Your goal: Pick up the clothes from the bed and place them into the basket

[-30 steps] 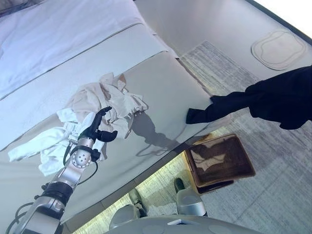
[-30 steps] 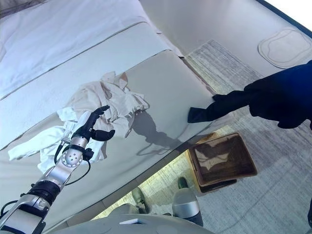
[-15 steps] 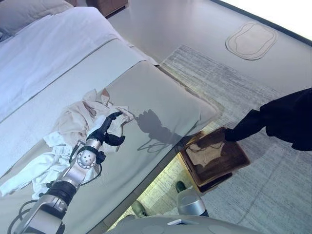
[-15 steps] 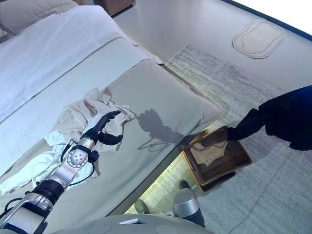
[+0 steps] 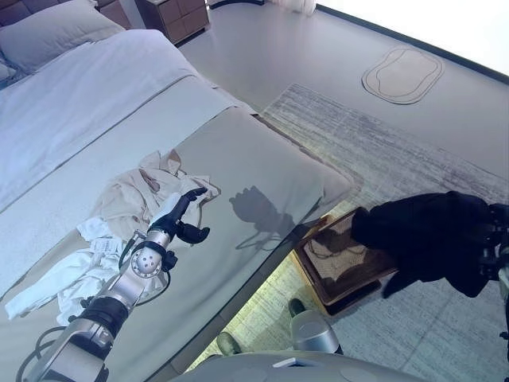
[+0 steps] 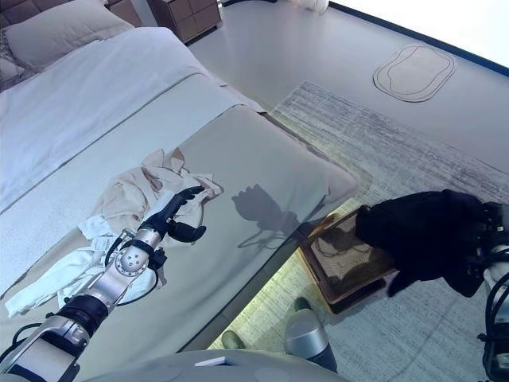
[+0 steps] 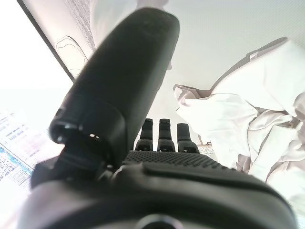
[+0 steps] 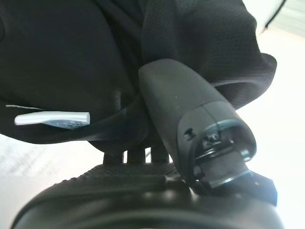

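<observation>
**Black garment held above the basket**

Right hand (image 8: 190, 124) clamped round a soft, fine-knit black garment (image 5: 433, 239) with a small white label, unreadable, hanging just over the square woven basket (image 5: 338, 263). Left hand (image 5: 179, 219) with relaxed, spread fingers, beside crumpled cream and white clothes (image 5: 119, 207) on the smooth grey bed (image 5: 270, 159).

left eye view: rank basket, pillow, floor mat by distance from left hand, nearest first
From the left hand:
1. basket, on the floor beside the bed, toward the right.
2. pillow, at the bed's head, upper left.
3. floor mat, far upper right.
</observation>
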Tool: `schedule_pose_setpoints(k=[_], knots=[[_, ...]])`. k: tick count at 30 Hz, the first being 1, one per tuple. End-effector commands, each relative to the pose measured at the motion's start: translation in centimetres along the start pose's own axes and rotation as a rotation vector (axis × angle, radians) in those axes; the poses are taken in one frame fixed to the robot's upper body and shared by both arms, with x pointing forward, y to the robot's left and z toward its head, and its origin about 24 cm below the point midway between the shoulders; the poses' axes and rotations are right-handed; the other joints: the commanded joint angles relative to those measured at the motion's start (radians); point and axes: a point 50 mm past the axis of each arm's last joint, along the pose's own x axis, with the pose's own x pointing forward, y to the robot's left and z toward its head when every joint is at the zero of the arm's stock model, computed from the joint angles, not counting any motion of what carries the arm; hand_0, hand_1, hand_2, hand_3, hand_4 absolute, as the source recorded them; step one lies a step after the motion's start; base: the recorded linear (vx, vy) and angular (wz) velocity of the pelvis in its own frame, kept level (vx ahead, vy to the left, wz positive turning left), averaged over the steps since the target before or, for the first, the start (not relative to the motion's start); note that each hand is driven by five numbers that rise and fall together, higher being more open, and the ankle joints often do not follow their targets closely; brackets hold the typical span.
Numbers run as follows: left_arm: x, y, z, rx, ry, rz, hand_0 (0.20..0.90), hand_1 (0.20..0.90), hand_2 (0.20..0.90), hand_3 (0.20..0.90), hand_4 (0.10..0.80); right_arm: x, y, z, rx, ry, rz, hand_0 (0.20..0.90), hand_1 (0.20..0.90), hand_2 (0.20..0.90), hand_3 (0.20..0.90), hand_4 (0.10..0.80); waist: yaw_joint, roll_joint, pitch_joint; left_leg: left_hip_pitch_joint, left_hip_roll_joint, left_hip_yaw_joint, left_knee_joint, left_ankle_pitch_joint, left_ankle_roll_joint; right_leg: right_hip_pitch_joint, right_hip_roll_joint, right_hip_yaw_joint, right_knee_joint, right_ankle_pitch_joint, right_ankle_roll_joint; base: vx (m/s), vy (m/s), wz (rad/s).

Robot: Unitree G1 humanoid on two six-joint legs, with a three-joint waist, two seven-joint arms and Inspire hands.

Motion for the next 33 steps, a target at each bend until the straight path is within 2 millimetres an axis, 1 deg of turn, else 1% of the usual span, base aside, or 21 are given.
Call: schedule_pose_setpoints(k=[1,3,4,7,8,9,14,18,25,33], knots=[[1.3,1.9,2.6,-0.009,-0.122,0.079,0.9,0.9,0.9,0.9,0.8,0.8,-2.4,4.2,-0.011,-0.204,-0.094,0.3,0.3,0.3,0.2,0.1,0.031,-0.016,-0.09,0.02,0.023,-0.017,0.169,-0.226,0.02,-0.113,0.015,-0.077,-0.001,0.094,0.027,0.001,-0.046,0.0],[1.4,1.8,3.0,-0.006,-0.135,0.071,0.9,0.9,0.9,0.9,0.8,0.9,-1.3,3.3,-0.012,-0.173,-0.066,0.3,0.3,0.3,0.2,0.1,0.036,-0.015,-0.086,0.018,0.021,-0.02,0.169,-0.225,0.02,-0.113,0.013,-0.079,-0.003,0.097,0.027,-0.003,-0.047,0.0],[1.4,1.7,3.2,-0.004,-0.143,0.067,0.9,0.9,0.9,0.9,0.8,0.8,-0.4,2.7,-0.01,-0.145,-0.044,0.3,0.3,0.3,0.2,0.1,0.038,-0.014,-0.084,0.016,0.02,-0.022,0.169,-0.224,0.02,-0.114,0.012,-0.08,-0.005,0.099,0.028,-0.004,-0.05,0.01],[1.6,1.6,3.5,-0.001,-0.151,0.06,0.9,0.9,0.9,0.9,0.8,0.8,0.9,1.6,-0.018,-0.104,-0.008,0.3,0.3,0.3,0.2,0.1,0.043,-0.013,-0.081,0.017,0.019,-0.025,0.167,-0.223,0.02,-0.112,0.01,-0.082,-0.007,0.1,0.029,0.0,-0.025,0.01],[1.6,1.6,3.7,0.001,-0.154,0.058,0.9,0.9,0.9,0.9,0.8,0.8,1.5,1.2,-0.038,-0.081,0.008,0.516,0.516,0.516,0.453,0.353,0.046,-0.011,-0.081,0.017,0.019,-0.026,0.165,-0.222,0.02,-0.113,0.01,-0.082,-0.008,0.101,0.029,0.0,0.0,0.0],[1.7,1.5,3.9,0.002,-0.158,0.057,0.9,0.9,0.9,0.9,0.8,0.7,2.0,0.8,-0.055,-0.07,0.014,0.9,0.9,0.9,0.9,0.8,0.048,-0.011,-0.079,0.016,0.018,-0.029,0.165,-0.221,0.02,-0.112,0.011,-0.082,-0.008,0.101,0.029,0.0,0.0,0.0],[1.8,1.5,4.0,0.005,-0.159,0.048,0.9,0.9,0.9,0.9,0.8,0.7,2.5,0.0,-0.048,-0.037,0.016,0.9,0.9,0.9,0.9,0.8,0.058,-0.009,-0.078,0.017,0.018,-0.037,0.163,-0.218,0.019,-0.105,0.011,-0.086,-0.011,0.1,0.028,0.002,-0.012,0.01],[1.8,1.6,4.0,0.011,-0.158,0.043,0.9,0.9,0.9,0.9,0.8,0.6,3.1,-0.3,-0.042,-0.033,0.026,0.9,0.9,0.9,0.9,0.8,0.067,-0.011,-0.078,0.013,0.018,-0.042,0.155,-0.206,0.015,-0.108,0.01,-0.088,-0.013,0.103,0.026,-0.005,-0.025,0.06],[1.7,1.6,4.1,0.008,-0.165,0.035,0.9,0.9,0.9,0.9,0.8,0.4,3.9,0.2,-0.038,-0.059,0.056,0.9,0.9,0.9,0.9,0.8,0.076,-0.012,-0.073,0.005,0.016,-0.054,0.15,-0.198,0.013,-0.107,0.01,-0.094,-0.012,0.099,0.024,-0.006,-0.006,0.04],[1.5,1.2,3.8,0.0,-0.158,0.038,0.9,0.9,0.9,0.9,0.8,0.4,4.5,1.4,-0.031,-0.105,0.075,0.9,0.9,0.9,0.9,0.8,0.094,-0.015,-0.069,0.003,0.016,-0.071,0.137,-0.187,0.009,-0.098,0.011,-0.107,-0.01,0.089,0.02,0.0,0.003,0.02]])
